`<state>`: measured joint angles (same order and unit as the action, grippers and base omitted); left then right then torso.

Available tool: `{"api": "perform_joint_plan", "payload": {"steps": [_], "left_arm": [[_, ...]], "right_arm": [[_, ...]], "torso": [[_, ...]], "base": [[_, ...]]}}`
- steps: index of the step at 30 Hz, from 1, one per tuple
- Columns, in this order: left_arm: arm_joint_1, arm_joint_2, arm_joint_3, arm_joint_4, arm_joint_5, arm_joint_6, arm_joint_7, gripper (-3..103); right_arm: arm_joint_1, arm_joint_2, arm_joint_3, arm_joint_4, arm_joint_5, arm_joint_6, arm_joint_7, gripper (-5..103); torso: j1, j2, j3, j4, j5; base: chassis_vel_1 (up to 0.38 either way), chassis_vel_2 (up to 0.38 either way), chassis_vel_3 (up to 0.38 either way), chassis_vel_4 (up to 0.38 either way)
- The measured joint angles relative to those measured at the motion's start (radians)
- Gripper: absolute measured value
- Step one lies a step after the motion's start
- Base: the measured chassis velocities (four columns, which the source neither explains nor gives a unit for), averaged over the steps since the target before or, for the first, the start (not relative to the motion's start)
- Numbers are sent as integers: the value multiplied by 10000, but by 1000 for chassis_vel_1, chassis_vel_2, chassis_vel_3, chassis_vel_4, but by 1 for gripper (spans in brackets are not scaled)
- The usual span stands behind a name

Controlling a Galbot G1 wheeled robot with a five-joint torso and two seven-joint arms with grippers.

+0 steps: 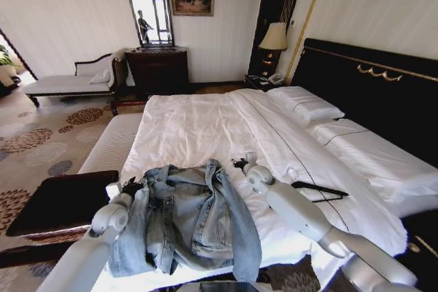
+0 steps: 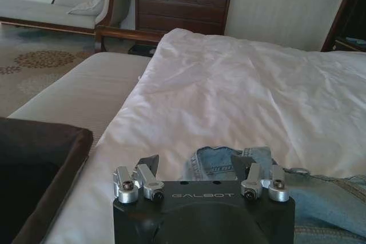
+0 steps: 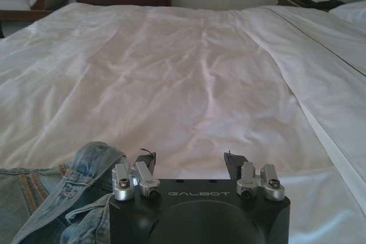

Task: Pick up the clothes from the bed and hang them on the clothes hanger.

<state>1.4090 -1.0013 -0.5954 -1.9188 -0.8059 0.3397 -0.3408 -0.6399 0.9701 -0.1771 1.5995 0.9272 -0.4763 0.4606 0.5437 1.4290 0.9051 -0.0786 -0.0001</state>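
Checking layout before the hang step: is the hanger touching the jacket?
Apart. In the head view the clothes hanger lies on the white duvet of the bed beyond the right arm, with bare duvet between it and the denim jacket.

Ahead of me a dark wood dresser (image 1: 158,70) stands against the pale wall, with a mirror (image 1: 151,11) above it. A chaise longue (image 1: 68,81) is left of the dresser on patterned carpet (image 1: 34,135); a lit lamp (image 1: 274,37) is to its right.

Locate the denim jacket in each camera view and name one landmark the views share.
Head view: denim jacket lies low centre on the bed, between both arms.
Left wrist view: its collar peeks out just past the left tool.
Right wrist view: a fold sits beside the right tool.
Shared landmark: white duvet.
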Motion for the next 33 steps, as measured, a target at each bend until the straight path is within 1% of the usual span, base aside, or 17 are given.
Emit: {"api": "perform_joint_plan", "payload": {"steps": [1, 2, 3, 4, 5, 6, 7, 8, 10, 13, 17, 20, 21, 24, 26, 28, 33], "left_arm": [[0, 0, 0, 0, 0, 0, 0, 74], [489, -214, -472, -264, 8, -87, 133, 80], [705, -323, -652, -377, 6, -119, 208, 85], [974, -491, -824, -523, -3, -164, 315, 90], [1130, -621, -872, -615, -12, -199, 404, 95], [1130, -621, -872, -615, -12, -199, 404, 95], [1245, -758, -852, -698, -26, -222, 490, 98], [1275, -840, -782, -736, -27, -248, 532, 98], [1276, -1069, -434, -805, -32, -270, 591, 100], [1285, -1202, -219, -838, 110, -271, 633, 100], [1643, -1484, -241, -833, 769, -351, 766, 100], [2345, -1958, -840, -693, 1417, -777, 1019, 100], [2345, -1958, -840, -693, 1417, -777, 1019, 100], [3140, -2348, -1466, -643, 1647, -1299, 1293, 100], [3356, -2432, -1550, -664, 1787, -1434, 1380, 100], [3793, -2621, -1645, -783, 2152, -1724, 1528, 100], [4162, -2890, -1661, -989, 2242, -1872, 1619, 100]], "right_arm": [[0, 0, 0, 0, 0, 0, 0, 70], [-382, -163, 171, 460, -345, 142, -248, 70], [-580, -227, 256, 645, -574, 239, -372, 81], [-881, -303, 388, 897, -952, 426, -577, 86], [-1121, -354, 475, 1076, -1216, 574, -756, 86], [-1121, -354, 475, 1076, -1216, 574, -756, 86], [-1373, -411, 532, 1274, -1410, 705, -974, 91], [-1509, -442, 534, 1379, -1485, 767, -1109, 96], [-1767, -479, 354, 1596, -1784, 978, -1537, 100], [-1748, -461, 95, 1623, -2075, 1122, -1786, 100], [-1307, -343, -646, 1539, -2658, 1244, -1985, 100], [-736, 29, -1528, 955, -3637, 1464, -2018, 100], [-736, 29, -1528, 955, -3637, 1464, -2018, 100], [-445, 512, -2280, 227, -4472, 1712, -2024, 100], [-401, 645, -2445, 20, -4714, 1807, -2024, 100], [-363, 963, -2714, -369, -5168, 1983, -2029, 100], [-339, 1621, -3081, -610, -5215, 1932, -1977, 100]], "torso": [[0, 0, 0, 0, 0], [0, 1, 0, 2, 4], [-1, 1, -1, 4, 5], [-2, 1, -1, 3, 4], [-3, 2, -2, 3, 3], [-3, 2, -2, 3, 3], [-3, 2, -2, 1, 2], [-3, 2, -1, 0, 4], [-1, 1, -1, -3, 1], [0, 1, 1, -4, 1], [2, 1, 0, -3, -1], [1, 1, 0, 5, 0], [1, 1, 0, 5, 0], [1, 0, 1, 4, 2], [1, 0, 1, 2, 1], [1, -1, 1, 2, 1], [1, 0, 1, -2, 0]], "base": [[0, 0, 0, 0], [0, 0, 0, 0], [0, 0, 0, 0], [0, 0, 0, 0], [0, 0, 0, 0], [0, 0, 0, 0], [0, 0, 0, 0], [0, 0, 0, 0], [0, 0, 0, 0], [0, 0, 0, 0], [0, 0, 0, 0], [0, 0, 0, 0], [0, 0, 0, 0], [0, 0, 0, 0], [0, 0, 0, 0], [0, 0, 0, 0], [0, 0, 0, 0]]}}
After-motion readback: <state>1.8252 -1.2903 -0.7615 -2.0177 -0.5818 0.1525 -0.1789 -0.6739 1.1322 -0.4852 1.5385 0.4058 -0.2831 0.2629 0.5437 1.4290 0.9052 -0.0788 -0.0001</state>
